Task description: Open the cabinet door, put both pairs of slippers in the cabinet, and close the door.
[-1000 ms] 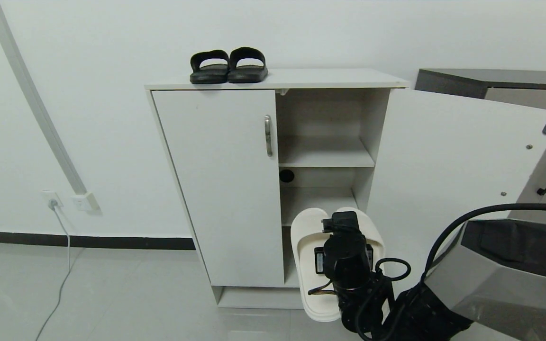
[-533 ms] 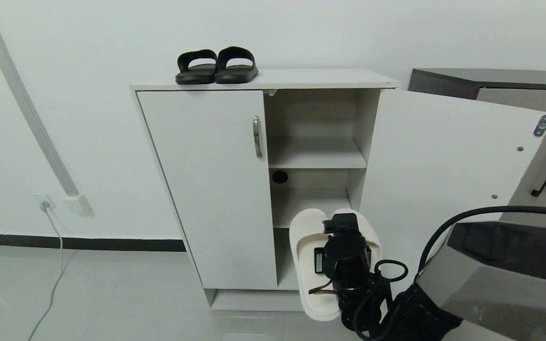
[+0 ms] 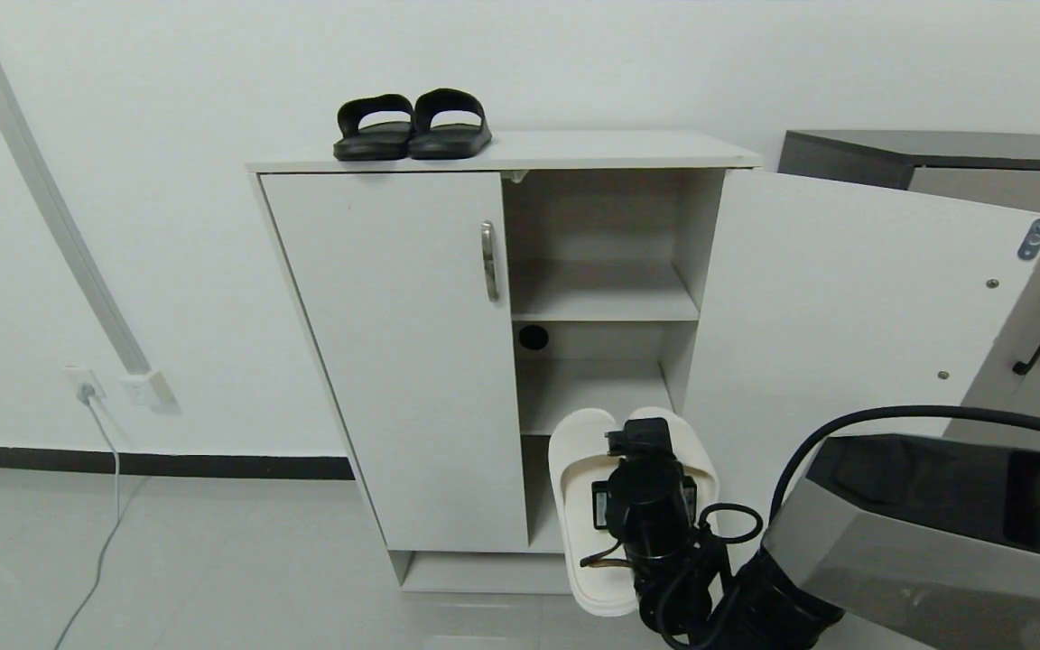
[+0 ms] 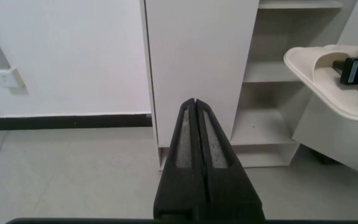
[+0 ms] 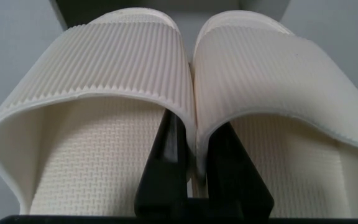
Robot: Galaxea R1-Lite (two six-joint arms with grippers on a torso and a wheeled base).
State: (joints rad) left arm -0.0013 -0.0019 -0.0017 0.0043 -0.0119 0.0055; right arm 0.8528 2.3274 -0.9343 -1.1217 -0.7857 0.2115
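The right end effector (image 5: 191,134) pinches both white slippers (image 3: 579,506) by their inner walls, to carry the pair as one, just before the open half of the cabinet (image 3: 394,361). Black slippers (image 3: 412,126) lie on its top; the left end effector (image 4: 194,109) is pressed together.

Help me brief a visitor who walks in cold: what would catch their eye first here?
The white slippers, pinched together in the right gripper and held in front of the cabinet's lower shelves. Next, the right door standing wide open, and the black slippers sitting side by side on the cabinet top, near its left end.
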